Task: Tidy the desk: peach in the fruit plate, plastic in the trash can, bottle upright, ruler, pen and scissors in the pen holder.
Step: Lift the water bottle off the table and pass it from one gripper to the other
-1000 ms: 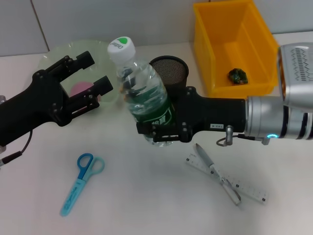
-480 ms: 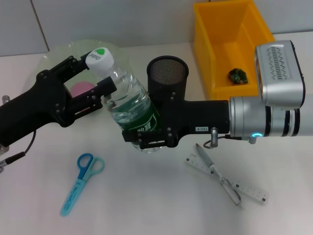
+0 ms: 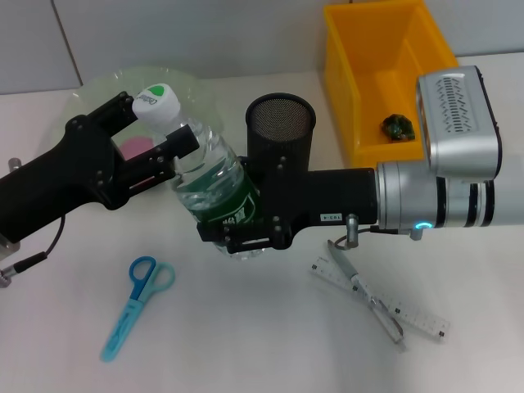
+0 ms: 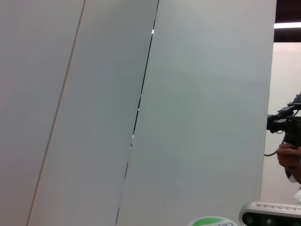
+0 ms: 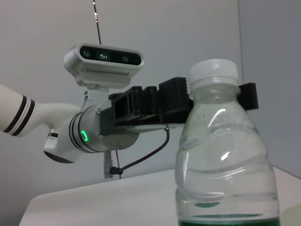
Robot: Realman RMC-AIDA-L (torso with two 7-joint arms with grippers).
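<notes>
My right gripper (image 3: 233,231) is shut on the green label of the bottle (image 3: 214,184) and holds it tilted above the desk (image 3: 246,327). The bottle's white cap (image 3: 157,101) leans left, between the spread fingers of my open left gripper (image 3: 149,124). In the right wrist view the bottle (image 5: 225,165) fills the front, with the left gripper's black fingers (image 5: 141,99) either side of the cap. The pink peach (image 3: 133,148) lies in the fruit plate (image 3: 102,86). The scissors (image 3: 135,307) lie front left. The pen (image 3: 364,288) rests across the ruler (image 3: 409,313) front right.
The black mesh pen holder (image 3: 281,123) stands just behind my right arm. The yellow trash can (image 3: 360,74) at the back right holds a small dark green crumpled piece (image 3: 399,127). The left wrist view shows mostly wall panels.
My right gripper has carried the bottle to the left and tilted it further. Its cap now sits between the left gripper's fingers.
</notes>
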